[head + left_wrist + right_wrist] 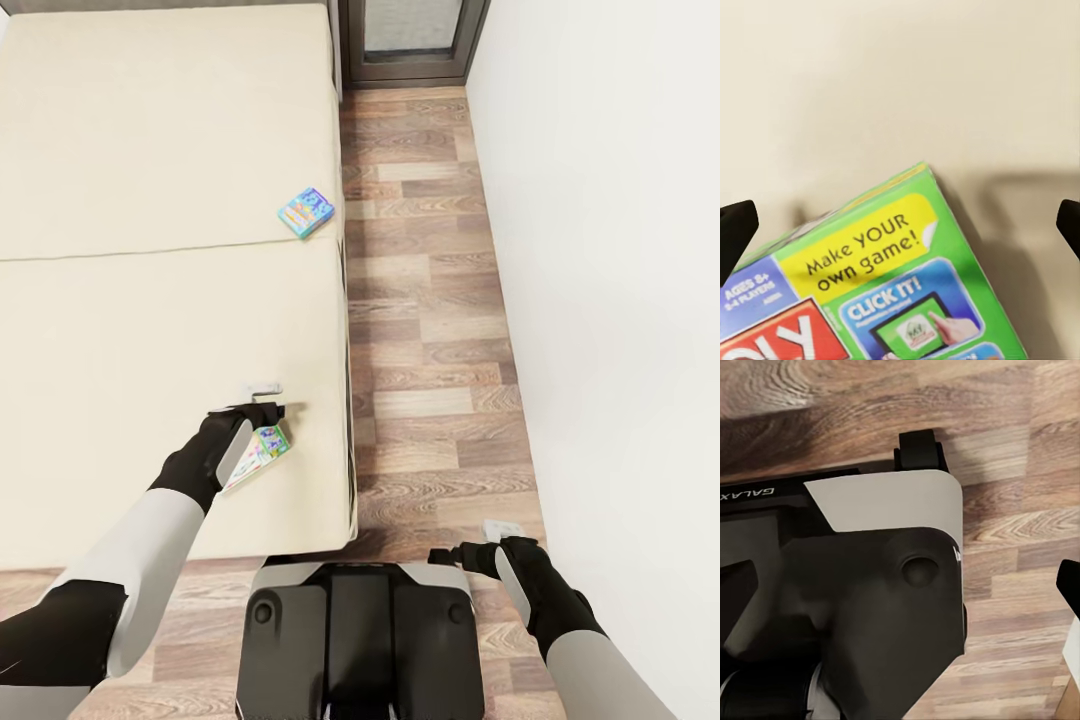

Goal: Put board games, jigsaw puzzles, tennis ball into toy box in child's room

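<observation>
Left pincer (262, 400), fingers spread wide, straddles green game box (881, 285) on bed (150, 300); stiff, light carton, probably best gripped across its thin edges.

Board game (892, 292) under left end effector (262, 398) showing bright green cover, yellow panel with black lettering, blue panels with white text, red block with white letters. Second board game (306, 211), well beyond left end effector, showing blue cover with multicoloured cartoon print. Mattress of bed (150, 300) appearing plain cream. Floor (430, 330) beside right end effector (468, 553) showing brown-grey wood-plank grain. Both end effectors looking black; forearms light grey. Wall (600, 250) staying plain white.
</observation>
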### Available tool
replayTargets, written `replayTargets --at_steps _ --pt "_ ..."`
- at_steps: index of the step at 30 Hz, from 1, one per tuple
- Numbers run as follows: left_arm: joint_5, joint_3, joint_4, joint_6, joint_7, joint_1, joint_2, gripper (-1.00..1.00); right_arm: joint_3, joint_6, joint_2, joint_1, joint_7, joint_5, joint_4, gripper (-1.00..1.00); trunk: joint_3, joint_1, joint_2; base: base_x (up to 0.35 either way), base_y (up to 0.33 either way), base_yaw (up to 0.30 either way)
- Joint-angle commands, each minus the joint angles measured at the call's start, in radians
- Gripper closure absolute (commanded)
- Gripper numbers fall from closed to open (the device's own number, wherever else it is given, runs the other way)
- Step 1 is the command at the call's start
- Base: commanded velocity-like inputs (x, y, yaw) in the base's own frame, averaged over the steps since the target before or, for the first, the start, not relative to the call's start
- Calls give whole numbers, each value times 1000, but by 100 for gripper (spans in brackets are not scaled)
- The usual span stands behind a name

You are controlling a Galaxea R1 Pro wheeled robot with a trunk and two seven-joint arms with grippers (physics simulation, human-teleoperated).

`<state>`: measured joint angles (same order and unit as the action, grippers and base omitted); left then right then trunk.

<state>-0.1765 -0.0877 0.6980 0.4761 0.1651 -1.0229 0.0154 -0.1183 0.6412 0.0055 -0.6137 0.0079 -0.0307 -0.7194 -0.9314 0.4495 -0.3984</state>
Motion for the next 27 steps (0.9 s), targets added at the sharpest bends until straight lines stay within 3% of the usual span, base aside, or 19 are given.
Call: replayTargets --at_steps 1,27 --pt "-11 -4 2 4 9 0 -1 -100 -3 5 1 0 1 -3 -2 -100 -3 1 -2 0 0 0" --pt "-11 -8 11 1 8 0 -3 -100 -1 -3 0 0 1 -1 -2 -100 -7 1 -2 0 0 0"
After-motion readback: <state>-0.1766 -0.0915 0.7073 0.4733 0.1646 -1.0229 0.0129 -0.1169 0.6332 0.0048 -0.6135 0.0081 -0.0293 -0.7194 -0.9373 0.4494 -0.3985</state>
